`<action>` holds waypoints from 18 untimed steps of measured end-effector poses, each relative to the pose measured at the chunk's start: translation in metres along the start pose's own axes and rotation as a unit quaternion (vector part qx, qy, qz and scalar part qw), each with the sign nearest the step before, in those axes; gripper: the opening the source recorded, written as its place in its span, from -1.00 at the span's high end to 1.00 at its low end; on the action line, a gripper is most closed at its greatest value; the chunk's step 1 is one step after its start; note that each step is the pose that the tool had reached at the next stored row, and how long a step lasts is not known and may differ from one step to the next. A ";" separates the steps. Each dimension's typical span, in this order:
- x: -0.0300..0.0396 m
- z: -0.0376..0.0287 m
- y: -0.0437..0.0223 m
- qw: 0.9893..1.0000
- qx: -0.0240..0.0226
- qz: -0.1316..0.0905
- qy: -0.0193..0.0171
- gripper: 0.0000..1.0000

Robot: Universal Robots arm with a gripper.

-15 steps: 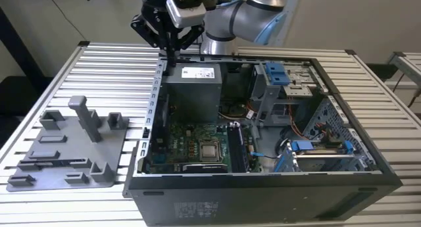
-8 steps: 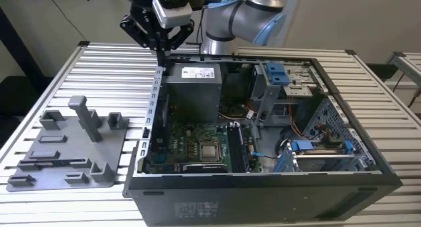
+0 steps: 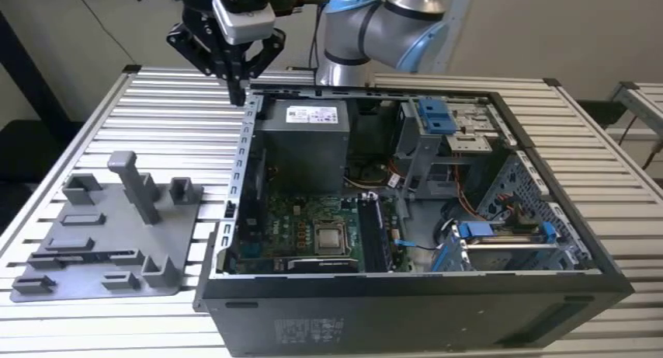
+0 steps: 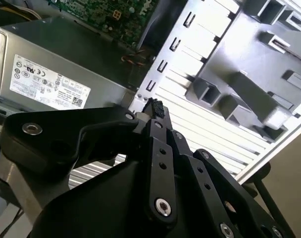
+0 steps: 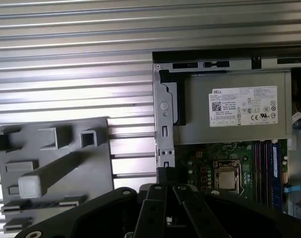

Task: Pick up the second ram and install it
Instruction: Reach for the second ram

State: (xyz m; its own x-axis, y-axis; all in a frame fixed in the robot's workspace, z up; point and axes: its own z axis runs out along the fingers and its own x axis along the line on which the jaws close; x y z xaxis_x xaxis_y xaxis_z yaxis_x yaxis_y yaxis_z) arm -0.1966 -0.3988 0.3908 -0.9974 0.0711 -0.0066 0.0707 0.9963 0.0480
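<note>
My gripper (image 3: pixel 239 94) hangs above the back corner of the open computer case (image 3: pixel 414 284), on the exterior view's left, with its black fingers drawn together to a point and nothing visible between them. Both wrist views show the gripper (image 4: pixel 153 106) (image 5: pixel 165 173) over the case's metal edge. A thin dark strip that looks like the second ram (image 3: pixel 88 255) (image 5: pixel 41 202) lies in a low holder on the grey fixture plate (image 3: pixel 93 288), well away from the gripper. The memory slots (image 3: pixel 373 234) (image 5: pixel 267 168) run beside the processor (image 3: pixel 331 238).
The case holds a grey power supply (image 3: pixel 306 140) (image 5: pixel 234 106), a green motherboard (image 3: pixel 300 234), blue drive brackets (image 3: pixel 440 113) and loose cables. The fixture plate (image 5: pixel 91 163) carries a tall post (image 3: pixel 135 187) and several small holders. All rests on a slatted metal table (image 3: pixel 155 125).
</note>
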 end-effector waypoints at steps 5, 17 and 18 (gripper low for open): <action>0.0130 -0.0001 -0.0009 1.000 0.000 0.000 0.000 0.79; 0.0491 -0.0005 -0.0035 1.000 0.000 0.000 0.000 0.79; 0.0527 -0.0006 -0.0037 1.000 0.000 0.000 0.000 0.79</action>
State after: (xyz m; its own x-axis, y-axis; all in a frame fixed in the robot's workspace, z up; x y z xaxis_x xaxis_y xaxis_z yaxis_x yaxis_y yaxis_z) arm -0.2494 -0.3988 0.3908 -0.9974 0.0713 -0.0075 0.0708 0.9963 0.0484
